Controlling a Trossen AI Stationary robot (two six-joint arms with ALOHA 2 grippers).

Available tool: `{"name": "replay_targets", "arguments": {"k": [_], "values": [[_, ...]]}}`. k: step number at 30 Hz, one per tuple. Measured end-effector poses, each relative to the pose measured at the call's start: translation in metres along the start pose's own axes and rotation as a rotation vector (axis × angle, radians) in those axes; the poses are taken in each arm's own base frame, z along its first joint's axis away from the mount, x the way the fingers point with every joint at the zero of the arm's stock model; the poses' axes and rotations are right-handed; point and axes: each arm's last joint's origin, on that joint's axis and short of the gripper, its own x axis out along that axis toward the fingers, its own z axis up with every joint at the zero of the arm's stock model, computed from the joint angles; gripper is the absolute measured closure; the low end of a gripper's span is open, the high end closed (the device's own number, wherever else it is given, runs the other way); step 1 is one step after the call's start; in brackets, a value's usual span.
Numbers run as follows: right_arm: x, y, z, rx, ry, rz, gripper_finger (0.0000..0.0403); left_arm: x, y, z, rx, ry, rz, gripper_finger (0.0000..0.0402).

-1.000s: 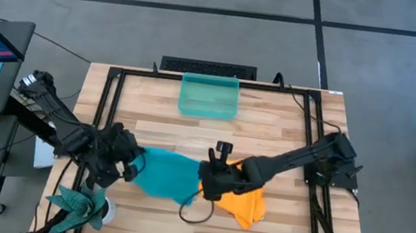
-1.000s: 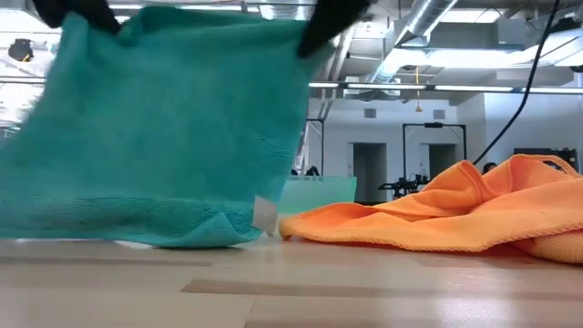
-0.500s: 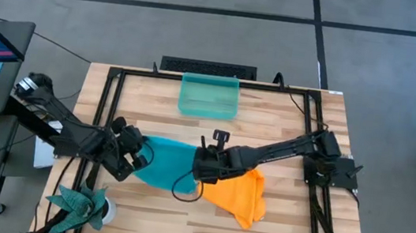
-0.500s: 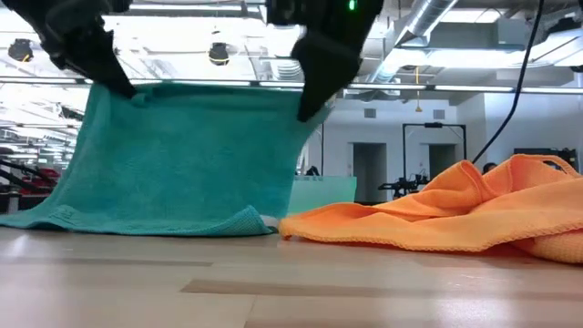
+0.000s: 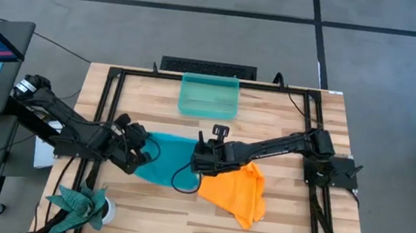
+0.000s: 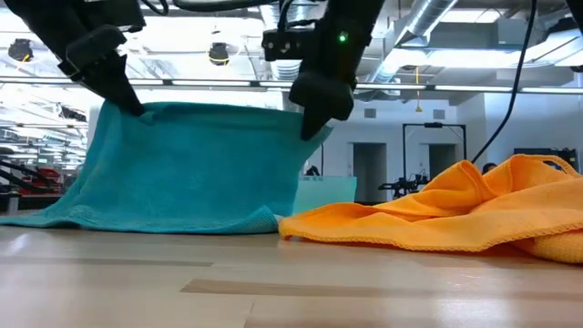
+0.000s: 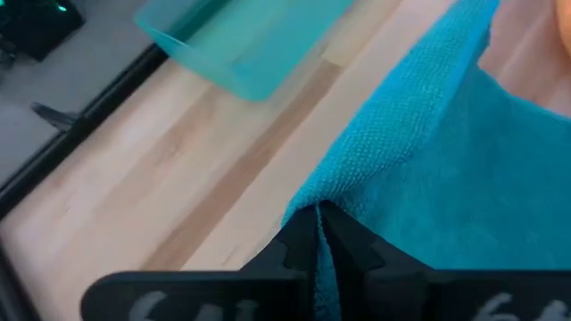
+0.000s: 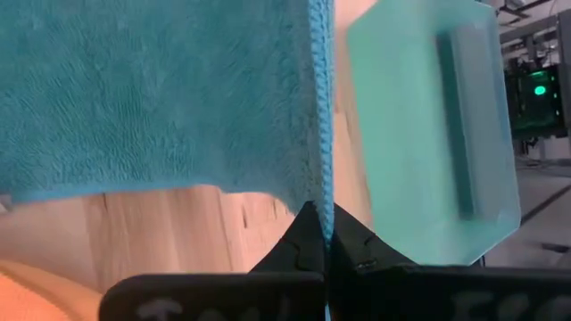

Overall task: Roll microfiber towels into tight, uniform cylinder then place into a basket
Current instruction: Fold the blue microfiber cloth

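Both my grippers hold up the teal-blue towel (image 6: 191, 173) by its top edge. Its lower part lies on the wood left of centre (image 5: 164, 165). My left gripper (image 6: 135, 109) is shut on the towel's left top corner. My right gripper (image 6: 310, 128) is shut on its right top corner. The orange towel (image 5: 237, 193) lies crumpled on the table right of the teal one. It rises in a hump in the low view (image 6: 455, 214). The translucent teal basket (image 5: 209, 97) stands at the far middle edge. My left gripper pinches the teal towel's top corner (image 7: 323, 210) between its two fingers, coming slanting down from the table's left. The cloth hangs below the fingers, and its bottom edge (image 6: 55, 219) rests on the table. My right gripper pinches the stitched side edge at the other top corner (image 8: 321, 198), slanting down from the right. The top edge between the two grips (image 6: 219, 107) runs nearly straight, and the bottom corner (image 6: 260, 219) lies on the wood.
A spiky green plant in a white pot (image 5: 84, 205) stands at the near left corner. Black frame rails (image 5: 110, 104) run along the table's sides. A dark cable loop (image 5: 182, 185) hangs by my right wrist. Bare wood shows between the towels and the basket.
Both grippers have come down and gone toward the far edge, staying shut on the teal towel. Its top edge has sunk, and more of its lower part now lies spread on the table. The orange towel has not moved.
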Motion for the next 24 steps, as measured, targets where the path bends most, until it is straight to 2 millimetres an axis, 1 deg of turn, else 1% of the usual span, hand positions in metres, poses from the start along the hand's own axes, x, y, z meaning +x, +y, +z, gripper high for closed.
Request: {"name": "replay_targets", "arguments": {"k": [4, 10, 14, 19, 24], "values": [[-0.002, 0.003, -0.001, -0.008, -0.003, 0.004, 0.0395, 0.000, -0.002, 0.000, 0.009, 0.018, -0.031, 0.0378], [-0.003, 0.005, -0.001, -0.013, -0.006, 0.006, 0.0394, 0.000, -0.002, 0.000, 0.049, 0.032, -0.044, 0.0323], [-0.002, 0.004, 0.000, -0.007, -0.008, 0.006, 0.0394, -0.002, -0.003, -0.001, 0.088, 0.098, -0.110, 0.0295], [0.001, 0.001, 0.001, 0.009, 0.000, 0.054, 0.0394, -0.005, -0.007, 0.001, 0.155, 0.118, -0.186, 0.0280], [0.002, -0.001, 0.001, 0.014, 0.002, 0.056, 0.0394, -0.001, -0.013, -0.001, 0.282, 0.111, -0.177, 0.0278]]}}
